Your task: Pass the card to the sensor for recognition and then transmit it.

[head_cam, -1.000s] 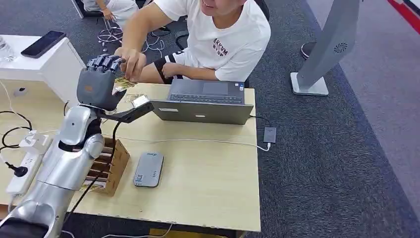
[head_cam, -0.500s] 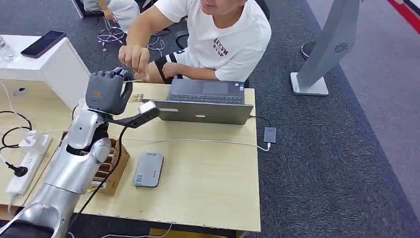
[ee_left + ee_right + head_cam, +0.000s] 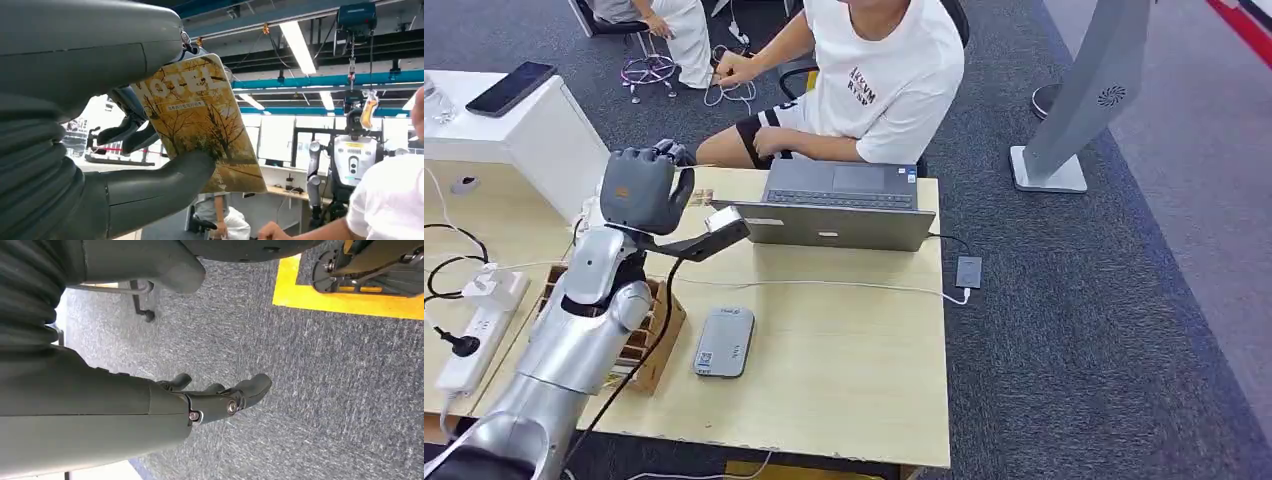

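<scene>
The left hand [image 3: 646,190], a smooth grey moulded shell on a silver arm, is raised above the far left corner of the pale wood-grain tabletop [image 3: 844,370] and grips the card [image 3: 200,120] between its thick thumb and darker fingers [image 3: 127,132]. In the left wrist view the card is a thin, glossy rectangle with rounded corners, printed with yellow autumn trees and the word HOTEL, tilted in the grasp. The flat grey sensor [image 3: 724,341], a rounded slab, lies on the tabletop nearer the robot, just beside a slatted wooden box [image 3: 656,335] and well apart from the raised hand. An open grey laptop [image 3: 839,208] stands along the far edge, and a thin white cable [image 3: 824,285] runs across the bare wood between laptop and sensor. A seated person [image 3: 884,80] in a white T-shirt is beyond the far edge, with arms drawn back from the tabletop. The right hand [image 3: 215,397] hangs over coarse grey carpet [image 3: 325,390], its fingers loosely curved, apart and holding nothing.
</scene>
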Controlling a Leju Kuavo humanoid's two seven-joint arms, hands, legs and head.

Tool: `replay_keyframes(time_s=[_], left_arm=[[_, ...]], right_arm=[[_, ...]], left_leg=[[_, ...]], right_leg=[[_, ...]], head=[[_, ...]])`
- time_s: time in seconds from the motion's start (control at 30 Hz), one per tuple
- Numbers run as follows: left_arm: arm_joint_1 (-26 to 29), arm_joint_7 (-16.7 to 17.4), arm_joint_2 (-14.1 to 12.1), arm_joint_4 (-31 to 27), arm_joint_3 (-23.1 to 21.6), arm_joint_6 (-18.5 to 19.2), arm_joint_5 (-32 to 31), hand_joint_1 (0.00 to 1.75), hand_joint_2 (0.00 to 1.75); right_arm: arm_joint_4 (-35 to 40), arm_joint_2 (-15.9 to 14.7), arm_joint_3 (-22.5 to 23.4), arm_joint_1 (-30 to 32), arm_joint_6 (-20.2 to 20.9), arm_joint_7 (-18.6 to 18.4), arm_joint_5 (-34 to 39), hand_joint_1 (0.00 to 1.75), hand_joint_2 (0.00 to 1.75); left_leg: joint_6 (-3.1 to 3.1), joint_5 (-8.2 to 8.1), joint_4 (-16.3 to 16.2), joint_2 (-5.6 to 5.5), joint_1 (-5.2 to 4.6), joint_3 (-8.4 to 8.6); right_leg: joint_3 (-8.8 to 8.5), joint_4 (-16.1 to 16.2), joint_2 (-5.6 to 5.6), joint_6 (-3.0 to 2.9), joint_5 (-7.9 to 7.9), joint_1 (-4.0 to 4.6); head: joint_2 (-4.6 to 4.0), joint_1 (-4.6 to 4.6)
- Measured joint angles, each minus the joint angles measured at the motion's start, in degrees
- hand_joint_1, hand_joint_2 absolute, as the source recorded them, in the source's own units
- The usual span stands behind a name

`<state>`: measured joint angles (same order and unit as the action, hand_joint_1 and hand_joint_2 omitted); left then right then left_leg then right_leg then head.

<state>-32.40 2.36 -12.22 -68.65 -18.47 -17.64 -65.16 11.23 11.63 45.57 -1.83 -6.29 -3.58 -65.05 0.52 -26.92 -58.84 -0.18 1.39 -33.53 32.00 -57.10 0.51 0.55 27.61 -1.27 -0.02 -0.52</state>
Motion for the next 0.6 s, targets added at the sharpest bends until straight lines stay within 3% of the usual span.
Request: replay_keyframes(time_s=[0.2, 0.47, 0.6], left_arm=[[5.0, -1.6, -0.7, -5.2, 0.0, -1.0, 2.4, 1.75, 1.75], [29.1, -3.7, -5.6, -24.7, 0.0, -6.2, -0.7, 1.75, 1.75], [32.7, -3.6, -7.0, -28.7, 0.0, -5.9, -0.7, 1.75, 1.75]], right_arm=[[0.0, -0.1, -0.9, 0.3, -0.4, 0.2, -0.2, 0.00, 1.75], [-0.2, 0.6, -0.9, 2.0, -3.1, -0.5, 0.2, 0.00, 1.75], [-0.2, 0.6, -0.9, 1.9, -3.0, -0.5, 0.2, 0.00, 1.75]], left_leg=[[0.02, -0.02, 0.0, 0.07, 0.00, -0.02], [-0.04, -0.29, 0.0, 0.21, -0.01, -0.03], [-0.05, -0.29, 0.1, 0.17, -0.01, -0.04]], right_leg=[[-0.01, 0.0, 0.05, 0.00, 0.01, 0.00], [0.08, 0.0, 0.21, 0.09, 0.34, -0.01], [0.00, 0.0, 0.11, 0.08, 0.34, 0.00]], head=[[0.02, 0.02], [0.00, 0.00], [0.00, 0.00]])
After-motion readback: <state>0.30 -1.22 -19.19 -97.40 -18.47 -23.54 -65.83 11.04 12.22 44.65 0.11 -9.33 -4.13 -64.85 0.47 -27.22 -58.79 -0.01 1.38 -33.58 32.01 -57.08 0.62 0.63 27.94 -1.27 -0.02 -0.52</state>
